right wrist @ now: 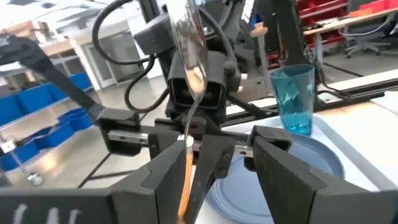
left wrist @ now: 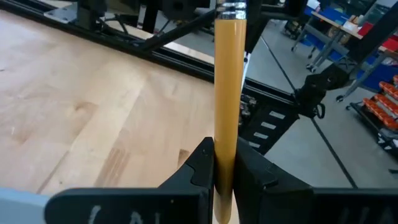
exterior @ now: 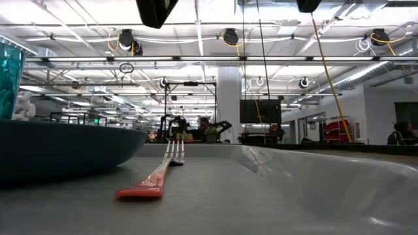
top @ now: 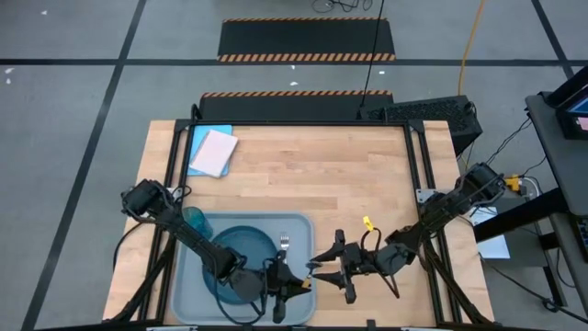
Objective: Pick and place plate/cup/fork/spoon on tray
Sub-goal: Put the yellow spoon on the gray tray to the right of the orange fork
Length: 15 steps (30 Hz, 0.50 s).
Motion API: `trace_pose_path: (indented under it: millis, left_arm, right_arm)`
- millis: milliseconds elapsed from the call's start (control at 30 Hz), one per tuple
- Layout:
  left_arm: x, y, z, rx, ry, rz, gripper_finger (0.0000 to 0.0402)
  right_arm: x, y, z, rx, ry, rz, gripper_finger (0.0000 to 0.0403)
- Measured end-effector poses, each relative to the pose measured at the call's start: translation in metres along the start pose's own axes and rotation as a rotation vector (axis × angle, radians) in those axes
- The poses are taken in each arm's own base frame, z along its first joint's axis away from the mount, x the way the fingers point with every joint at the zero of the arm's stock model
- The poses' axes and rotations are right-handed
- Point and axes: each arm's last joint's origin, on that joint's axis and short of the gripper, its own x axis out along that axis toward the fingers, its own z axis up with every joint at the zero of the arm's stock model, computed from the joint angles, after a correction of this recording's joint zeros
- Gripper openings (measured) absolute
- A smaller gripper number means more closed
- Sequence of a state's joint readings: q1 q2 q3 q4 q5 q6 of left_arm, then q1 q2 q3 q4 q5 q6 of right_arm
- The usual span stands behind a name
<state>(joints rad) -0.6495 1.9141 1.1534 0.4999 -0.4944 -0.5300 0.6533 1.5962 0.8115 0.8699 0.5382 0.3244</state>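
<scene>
Our light wooden surface [top: 303,175] sits on a black frame in a grey-floored hall, with shelving and lamps far behind. At its near edge lies the large pale grey-blue rectangular plastic tray [top: 188,290]. It already carries the round dark teal-blue plate [top: 241,244], the small translucent teal tumbler cup [top: 194,219] beside the plate, and the silver-tined fork with the red-orange handle [top: 283,246], which lies flat along the tray's right side.

We hold the spoon with the lighter orange plastic handle [left wrist: 226,93] in our left tool [left wrist: 224,167] — its fingers are clamped on the handle over the tray's right edge, presumably so the spoon can go down next to the fork. Our right tool [right wrist: 211,163] faces it from just beside, with fingers partly open on either side of the handle and nothing gripped; it reads to us as a hand-over point, with the left side carrying the spoon alone.

The spoon's metal bowl [right wrist: 188,46] shows only as a pale smear in the right wrist view. From above, the arms cover part of the spoon, so we cannot tell how high it hangs above the tray. The low view cuts off both tools — we see only the arms' undersides.
</scene>
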Motion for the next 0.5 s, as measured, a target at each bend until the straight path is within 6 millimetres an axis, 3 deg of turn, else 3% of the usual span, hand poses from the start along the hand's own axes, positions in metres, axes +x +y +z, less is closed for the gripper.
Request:
trace_pose_path:
  millis: [200,500]
  left_arm:
    - [0.001,0.002,0.001,0.025,-0.009,0.009,0.0032]
    - [0.003,0.006,0.004,0.035,-0.017,0.033,0.0032]
  right_arm:
    - [0.005,-0.005,-0.003,-0.001,0.026,0.040,0.0169]
    - [0.013,-0.009,-0.007,0.001,-0.016,0.069,0.0082]
